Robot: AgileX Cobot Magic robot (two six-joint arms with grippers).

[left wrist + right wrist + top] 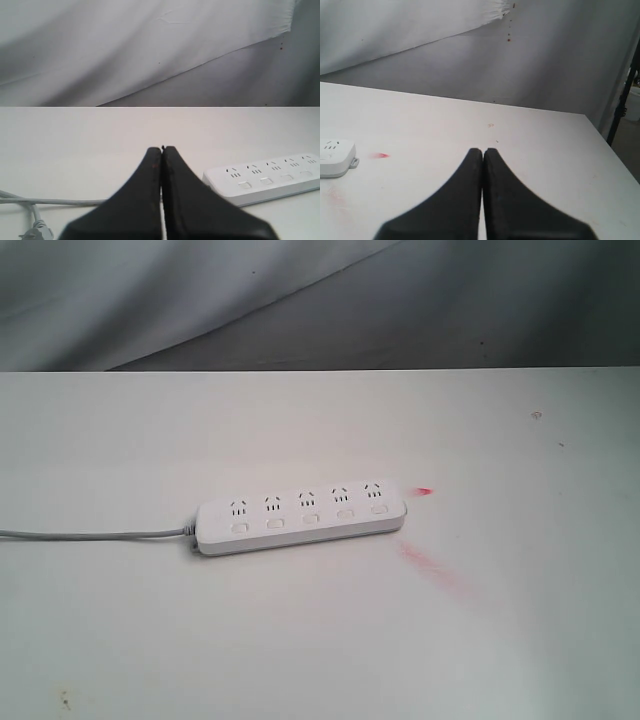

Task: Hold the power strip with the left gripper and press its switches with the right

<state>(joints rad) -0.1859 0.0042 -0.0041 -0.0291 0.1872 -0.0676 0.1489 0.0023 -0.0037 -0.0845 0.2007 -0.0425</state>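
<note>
Power strip (300, 518) flat on white table (300, 640)

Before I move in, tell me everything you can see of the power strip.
The power strip is a long, flat white plastic bar with rounded ends, five socket groups and a button below each. It lies flat on the white table, sockets up, its thin grey cord leaving the end at the exterior view's left. Only the table touches it.

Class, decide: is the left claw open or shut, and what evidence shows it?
Shut. The left claw has its black fingers pressed together along a thin seam, nothing between; the power strip lies apart from it.
</note>
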